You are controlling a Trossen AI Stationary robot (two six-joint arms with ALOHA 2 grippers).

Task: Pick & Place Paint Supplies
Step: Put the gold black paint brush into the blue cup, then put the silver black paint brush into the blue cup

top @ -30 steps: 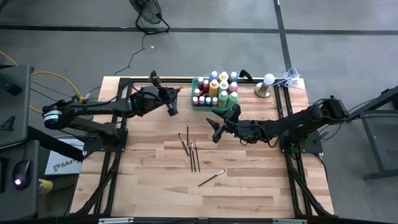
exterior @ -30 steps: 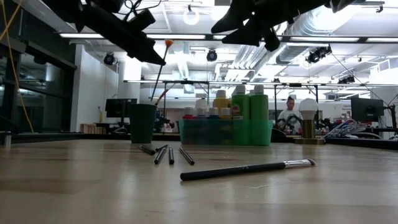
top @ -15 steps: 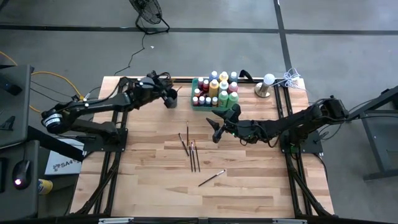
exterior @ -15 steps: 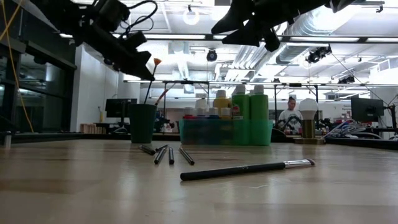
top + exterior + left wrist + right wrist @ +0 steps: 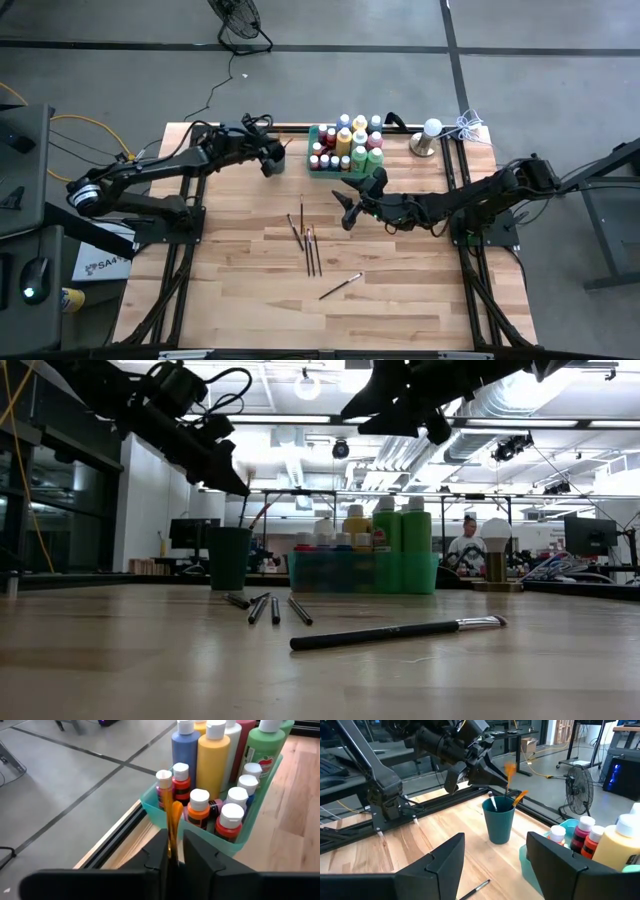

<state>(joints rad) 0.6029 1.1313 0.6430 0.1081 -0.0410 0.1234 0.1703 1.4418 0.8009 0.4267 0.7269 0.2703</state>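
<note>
My left gripper (image 5: 276,160) hangs over the dark round cup (image 5: 500,822) near the table's far edge, left of the green tray (image 5: 345,150) of paint bottles. Its fingers stand a little apart, and an orange-tipped paintbrush (image 5: 175,822), blurred in the left wrist view (image 5: 509,770), stands between them over the cup. Two other brushes (image 5: 519,796) lean on the cup's rim. Several dark-handled brushes (image 5: 310,245) lie flat mid-table, and one (image 5: 395,633) lies nearer the front. My right gripper (image 5: 346,208) hovers open in front of the tray, with nothing between its fingers. My left gripper has the orange-tipped brush's bristle end (image 5: 176,815) between its two fingers, which slant down from the table's left over the cup. A narrow gap shows beside the brush. Whether the fingers touch it, I cannot tell.
A small lamp with a white globe (image 5: 428,135) and a coil of white cord (image 5: 468,125) sit at the far right corner. Black frame rails run along the table's far, left and right edges. Bare wood lies toward the near edge.
My left gripper has swung toward the far edge, come down over the cup and rolled. The brush's orange tip, which stuck up well past the fingertips in the low view, has come down with it and now shows only just above them.
</note>
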